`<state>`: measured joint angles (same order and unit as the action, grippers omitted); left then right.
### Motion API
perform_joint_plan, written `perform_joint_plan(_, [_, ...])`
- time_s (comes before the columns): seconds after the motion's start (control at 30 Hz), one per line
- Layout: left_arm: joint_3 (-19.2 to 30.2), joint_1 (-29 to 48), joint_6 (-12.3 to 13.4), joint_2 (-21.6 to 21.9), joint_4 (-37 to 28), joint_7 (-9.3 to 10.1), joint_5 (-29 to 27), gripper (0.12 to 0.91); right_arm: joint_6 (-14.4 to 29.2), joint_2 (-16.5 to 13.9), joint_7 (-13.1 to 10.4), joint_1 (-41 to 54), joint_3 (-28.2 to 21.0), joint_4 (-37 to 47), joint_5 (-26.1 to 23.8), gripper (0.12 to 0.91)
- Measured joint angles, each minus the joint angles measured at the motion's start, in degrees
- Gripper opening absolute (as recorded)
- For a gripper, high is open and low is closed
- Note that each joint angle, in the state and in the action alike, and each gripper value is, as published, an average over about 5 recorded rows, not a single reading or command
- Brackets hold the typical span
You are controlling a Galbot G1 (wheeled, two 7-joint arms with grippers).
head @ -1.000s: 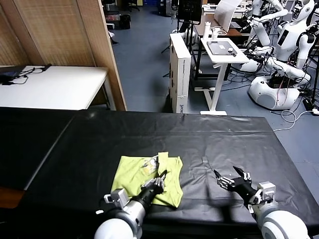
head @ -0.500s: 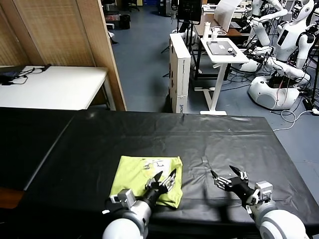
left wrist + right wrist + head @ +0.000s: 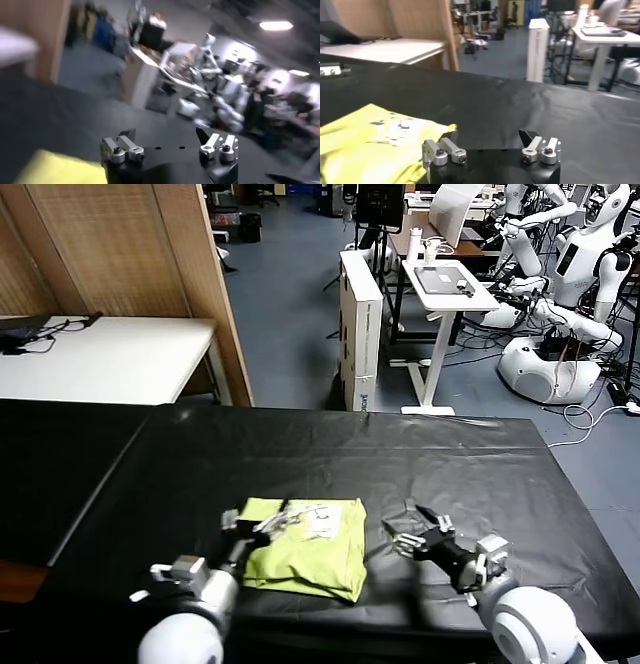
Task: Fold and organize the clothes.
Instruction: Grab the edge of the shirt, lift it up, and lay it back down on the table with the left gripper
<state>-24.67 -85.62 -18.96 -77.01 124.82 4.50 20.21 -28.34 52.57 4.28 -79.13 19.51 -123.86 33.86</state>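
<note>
The lime yellow-green T-shirt (image 3: 305, 552) lies folded in a flat rectangle near the front edge of the black table (image 3: 330, 454), its small white print (image 3: 320, 520) facing up. My left gripper (image 3: 256, 529) is open and empty at the shirt's left edge. My right gripper (image 3: 410, 529) is open and empty just right of the shirt, above the black cloth. The left wrist view shows open jaws (image 3: 165, 137) with a corner of the shirt (image 3: 52, 170) beside them. The right wrist view shows open jaws (image 3: 488, 136) with the shirt (image 3: 375, 145) close to one finger.
A white table (image 3: 110, 359) stands at the back left beside a wooden partition (image 3: 130, 254). A white box (image 3: 360, 329), a white desk (image 3: 450, 284) and other robots (image 3: 560, 314) stand beyond the table's far edge.
The left gripper has moved off the top of the shirt to its left edge. The right gripper has moved left towards the shirt. The raised flap now lies flat.
</note>
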Motion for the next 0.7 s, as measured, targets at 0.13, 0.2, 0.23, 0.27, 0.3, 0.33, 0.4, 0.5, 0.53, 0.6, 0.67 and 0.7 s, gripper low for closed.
perform_joint_plan(0.13, [-1.15, -0.29, 0.19, 0.05, -0.86, 0.01, -0.67, 0.907, 1.75, -1.81, 3.21, -0.65, -2.09, -0.86, -3.48, 0.907])
perform_joint_plan(0.2, [-1.32, -0.21, 0.3, -0.06, -1.28, 0.01, -1.03, 0.907, 3.5, -3.05, 5.54, -1.25, -2.75, -1.33, -6.33, 0.907])
perform_joint_plan(0.23, [-1.37, -0.17, 0.37, -0.09, -1.47, 0.01, -1.18, 0.907, 4.47, -3.72, 6.75, -1.52, -3.05, -1.48, -7.94, 0.907])
perform_joint_plan(0.27, [-1.43, -0.14, 0.44, -0.09, -1.66, 0.0, -1.3, 0.907, 5.44, -4.4, 7.92, -1.74, -3.34, -1.58, -9.55, 0.907])
perform_joint_plan(0.3, [-1.5, -0.12, 0.5, -0.06, -1.85, 0.0, -1.4, 0.907, 6.35, -5.06, 9.01, -1.92, -3.65, -1.62, -11.04, 0.907])
perform_joint_plan(0.33, [-1.58, -0.12, 0.55, -0.03, -2.02, -0.01, -1.46, 0.907, 7.17, -5.69, 10.01, -2.04, -3.99, -1.64, -12.34, 0.907])
perform_joint_plan(0.4, [-1.79, -0.17, 0.59, 0.06, -2.31, -0.01, -1.53, 0.907, 8.54, -6.7, 11.65, -2.14, -4.67, -1.6, -14.48, 0.907])
perform_joint_plan(0.5, [-2.05, -0.34, 0.62, 0.16, -2.59, 0.0, -1.59, 0.907, 9.96, -7.51, 13.2, -2.06, -5.65, -1.21, -17.19, 0.907])
perform_joint_plan(0.53, [-2.1, -0.4, 0.64, 0.17, -2.68, 0.0, -1.62, 0.907, 10.26, -7.61, 13.48, -2.03, -5.95, -1.02, -17.93, 0.907])
perform_joint_plan(0.6, [-2.16, -0.5, 0.7, 0.17, -2.86, 0.0, -1.67, 0.907, 10.66, -7.74, 13.83, -2.0, -6.57, -0.67, -19.0, 0.907])
perform_joint_plan(0.67, [-2.17, -0.57, 0.78, 0.12, -3.06, 0.0, -1.72, 0.907, 10.87, -7.84, 14.0, -2.04, -7.18, -0.35, -19.71, 0.907])
perform_joint_plan(0.7, [-2.17, -0.59, 0.82, 0.09, -3.16, 0.0, -1.75, 0.907, 10.95, -7.89, 14.03, -2.06, -7.5, -0.22, -19.97, 0.907])
